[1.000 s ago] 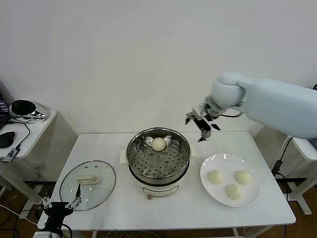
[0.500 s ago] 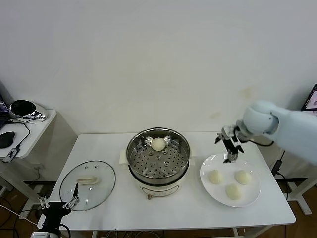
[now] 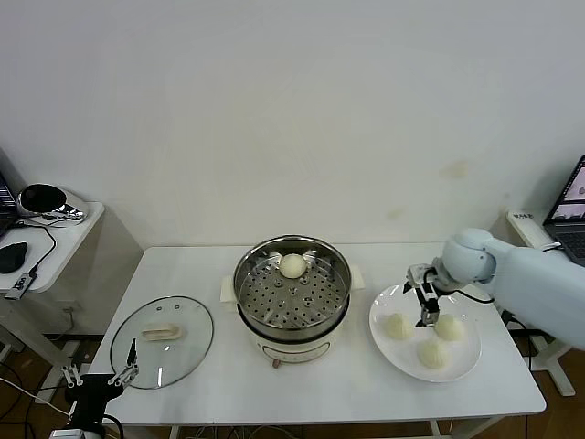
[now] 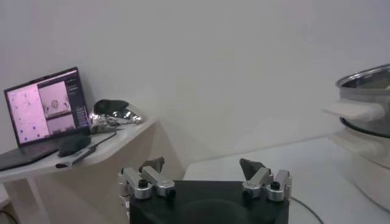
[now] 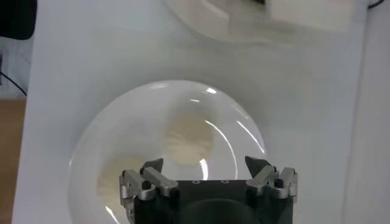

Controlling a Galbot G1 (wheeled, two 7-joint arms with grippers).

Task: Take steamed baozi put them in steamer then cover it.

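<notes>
The steamer (image 3: 292, 297) stands mid-table with one baozi (image 3: 292, 266) on its perforated tray. Three more baozi lie on the white plate (image 3: 384, 338): one on the left (image 3: 397, 326), one on the right (image 3: 449, 326), one in front (image 3: 431, 353). My right gripper (image 3: 426, 309) is open and empty, low over the plate between the left and right buns. In the right wrist view a baozi (image 5: 190, 139) lies just ahead of the open gripper (image 5: 207, 163). The glass cover (image 3: 162, 340) lies flat on the table's left. My left gripper (image 3: 96, 377) is open, parked above the table's front left corner.
The plate (image 5: 91, 158) fills the lower middle of the right wrist view, with the steamer's base (image 5: 244, 18) beyond it. A side table (image 3: 55, 229) with a mouse and headset stands at the left. The left wrist view shows a laptop (image 4: 42, 106) there and the steamer's rim (image 4: 365, 79).
My right arm has swung from beside the steamer to the right and down, and now hangs low over the plate. The left gripper has shifted slightly.
</notes>
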